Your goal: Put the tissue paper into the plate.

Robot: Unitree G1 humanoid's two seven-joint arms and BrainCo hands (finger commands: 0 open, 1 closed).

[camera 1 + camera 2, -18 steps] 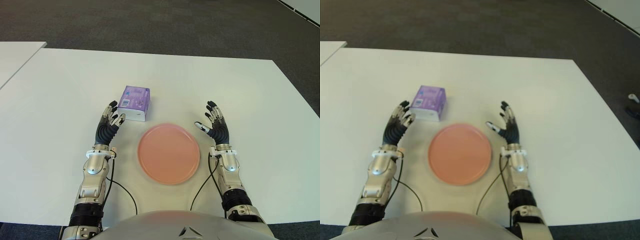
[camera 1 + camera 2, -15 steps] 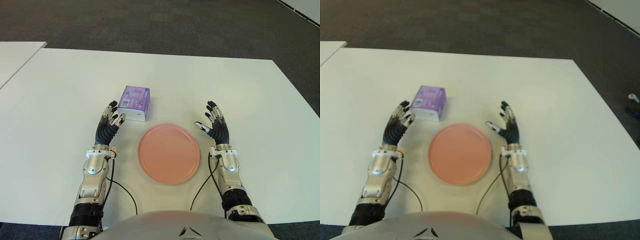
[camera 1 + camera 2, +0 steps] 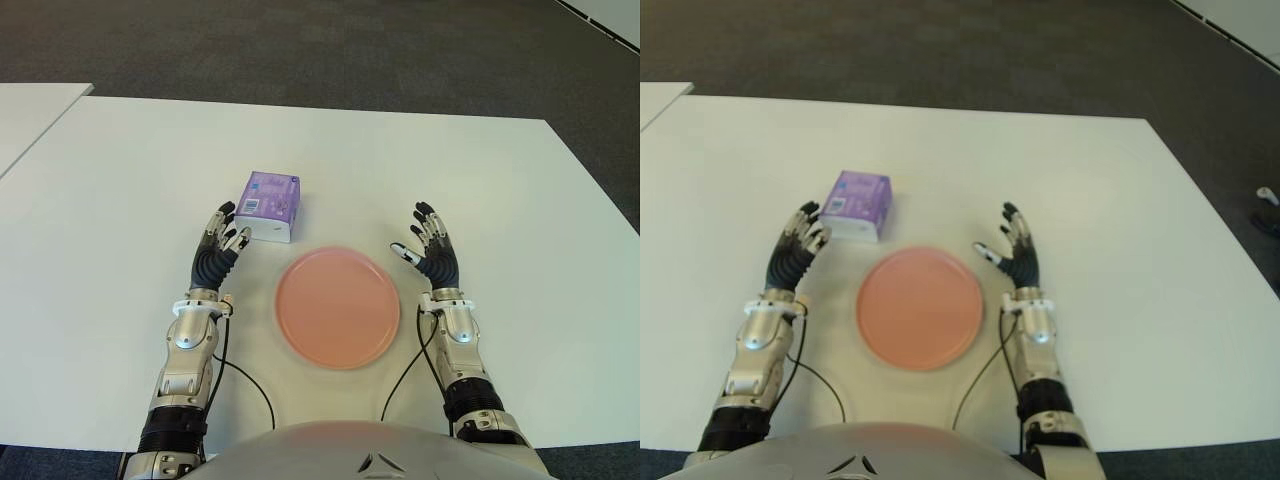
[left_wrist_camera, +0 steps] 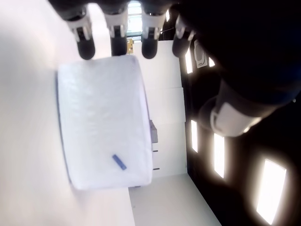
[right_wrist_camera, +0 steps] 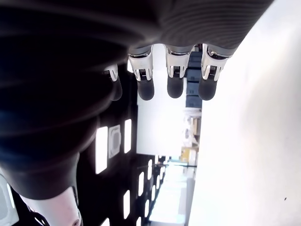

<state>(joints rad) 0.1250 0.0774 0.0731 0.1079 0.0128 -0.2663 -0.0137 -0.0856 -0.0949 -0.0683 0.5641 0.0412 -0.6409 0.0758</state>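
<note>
A purple tissue pack (image 3: 269, 204) lies on the white table (image 3: 120, 180), just beyond the far left rim of the round pink plate (image 3: 337, 308). My left hand (image 3: 220, 240) is beside the pack's near left corner, fingers spread and holding nothing; in the left wrist view the pack (image 4: 103, 122) shows right by the fingertips (image 4: 119, 47). My right hand (image 3: 430, 250) shows to the right of the plate, fingers spread and empty. The plate holds nothing.
A second white table (image 3: 30, 115) stands at the far left, separated by a narrow gap. Dark carpet (image 3: 330, 50) lies beyond the table's far edge. Thin black cables (image 3: 245, 385) run from both wrists along the near edge.
</note>
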